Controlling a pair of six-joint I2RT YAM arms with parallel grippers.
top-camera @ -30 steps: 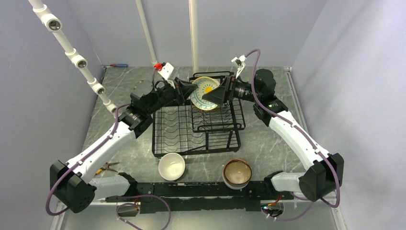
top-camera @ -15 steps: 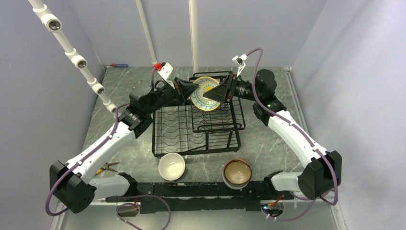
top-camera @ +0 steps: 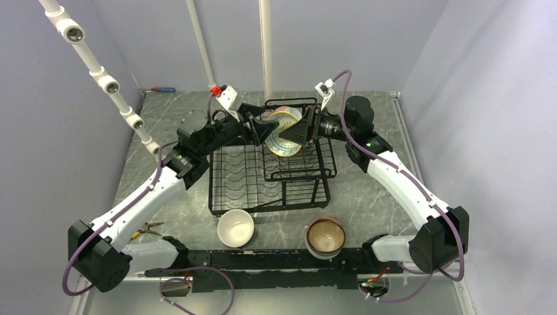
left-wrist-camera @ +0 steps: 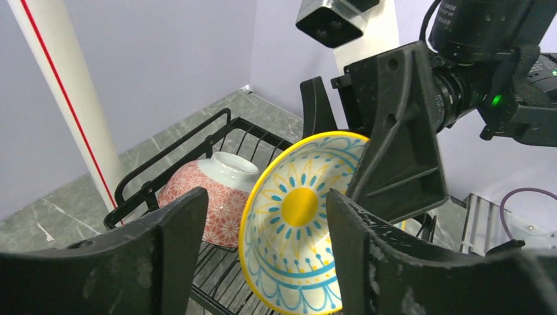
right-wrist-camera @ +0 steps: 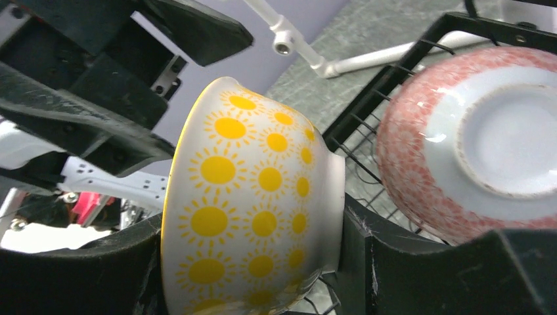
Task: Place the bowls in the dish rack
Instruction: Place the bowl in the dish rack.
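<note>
white ceramic bowl with yellow sun dots (right-wrist-camera: pixel 249 203) mid-frame in right wrist view, tipped on its side; right gripper (top-camera: pixel 295 133) clamped on it, one finger by rim, other against foot; left gripper (left-wrist-camera: pixel 266 220) slack, fingers spread wide, bowl's painted inside facing it; all upper centre of top view, over raised basket of black wire dish rack (top-camera: pixel 236 177); pink-patterned bowl (left-wrist-camera: pixel 197 200) on its side in basket just beside; plain white bowl (top-camera: pixel 236 228), brown-rimmed cream bowl (top-camera: pixel 326 237) on grey marbled table (top-camera: pixel 368 197), lower centre
</note>
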